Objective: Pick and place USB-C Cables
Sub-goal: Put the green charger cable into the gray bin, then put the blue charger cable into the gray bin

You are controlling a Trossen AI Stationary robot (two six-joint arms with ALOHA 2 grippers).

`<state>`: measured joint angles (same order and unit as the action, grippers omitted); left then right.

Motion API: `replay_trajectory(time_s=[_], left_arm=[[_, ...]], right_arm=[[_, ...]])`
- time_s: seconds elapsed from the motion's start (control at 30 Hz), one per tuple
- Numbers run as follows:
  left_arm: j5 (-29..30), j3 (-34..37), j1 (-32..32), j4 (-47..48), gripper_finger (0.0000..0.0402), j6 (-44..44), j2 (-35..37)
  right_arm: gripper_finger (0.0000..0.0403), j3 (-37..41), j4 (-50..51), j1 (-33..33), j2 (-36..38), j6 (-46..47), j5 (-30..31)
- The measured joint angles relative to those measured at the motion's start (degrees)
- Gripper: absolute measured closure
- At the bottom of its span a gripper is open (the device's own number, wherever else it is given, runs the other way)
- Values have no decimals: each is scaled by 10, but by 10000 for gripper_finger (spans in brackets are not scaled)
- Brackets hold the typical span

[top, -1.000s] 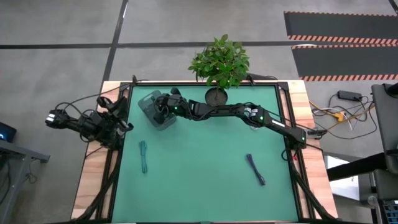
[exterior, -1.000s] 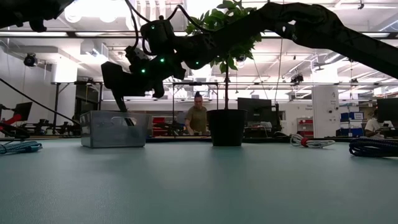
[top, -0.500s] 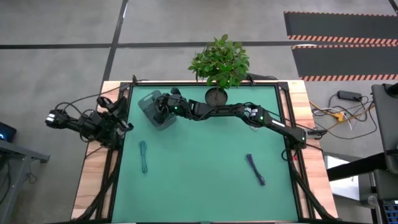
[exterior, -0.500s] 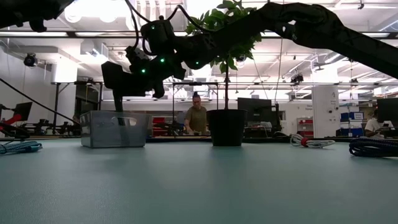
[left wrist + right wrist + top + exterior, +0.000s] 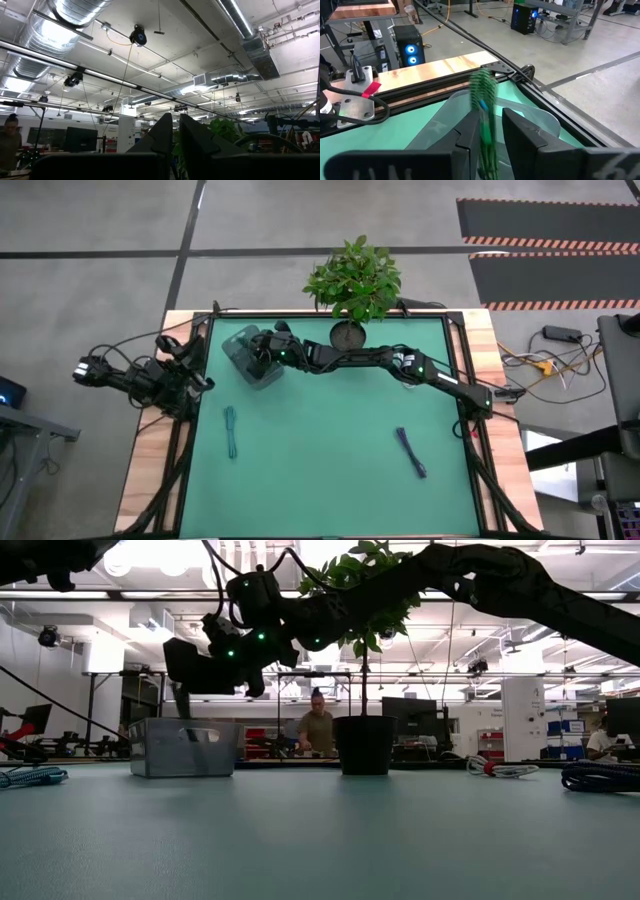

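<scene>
Green matting covers the worktop (image 5: pixel 320 470), which is framed by pale wooden edges and black rails, with grey floor around it. At its far edge stands a leafy potted plant in a dark pot (image 5: pixel 352 290), and beside that, toward the far left corner, sits a grey see-through plastic basket (image 5: pixel 244 358).

Reaching across from the right side, the right arm holds the right gripper (image 5: pixel 487 131) directly over the basket. A green bundled USB-C cable (image 5: pixel 484 107) hangs between its two dark fingers (image 5: pixel 470 127), blurred in the right wrist view; the fingers stand a little apart on either side of it, and whether they are pressing it I cannot tell. From table height the same gripper shows above the basket's rim (its arm lit by small green lights).

Parked off the left edge of the worktop, the left gripper (image 5: pixel 174 131) points up toward the ceiling, its fingers nearly together with nothing between them.

A teal bundled cable (image 5: pixel 231 430) lies on the mat at the left, nearer the front than the basket. A dark blue-purple bundled cable (image 5: pixel 410 452) lies at the right front, well apart from it. A white cable with red (image 5: pixel 498 769) rests near the far right edge. Beyond the worktop a person (image 5: pixel 317 726) sits among desks and monitors.
</scene>
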<state>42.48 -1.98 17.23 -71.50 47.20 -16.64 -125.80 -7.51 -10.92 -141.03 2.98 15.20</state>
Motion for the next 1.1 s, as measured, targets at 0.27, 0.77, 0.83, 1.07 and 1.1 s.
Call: replay_trajectory(time_s=[0.27, 0.77, 0.83, 1.07, 1.1], left_arm=[[0, 0, 0, 0, 382, 0, 0], [0, 0, 0, 0, 382, 0, 0], [0, 0, 0, 0, 382, 0, 0], [0, 0, 0, 3, 382, -2, -2], [1, 1, 0, 6, 382, -3, -2]], right_arm=[[328, 0, 0, 0, 0, 0, 0], [335, 1, 12, 2, 4, -27, -1], [339, 1, 30, 9, 12, -45, 0], [351, 1, 169, 46, 64, -117, -2], [352, 1, 197, 52, 70, -129, -1]])
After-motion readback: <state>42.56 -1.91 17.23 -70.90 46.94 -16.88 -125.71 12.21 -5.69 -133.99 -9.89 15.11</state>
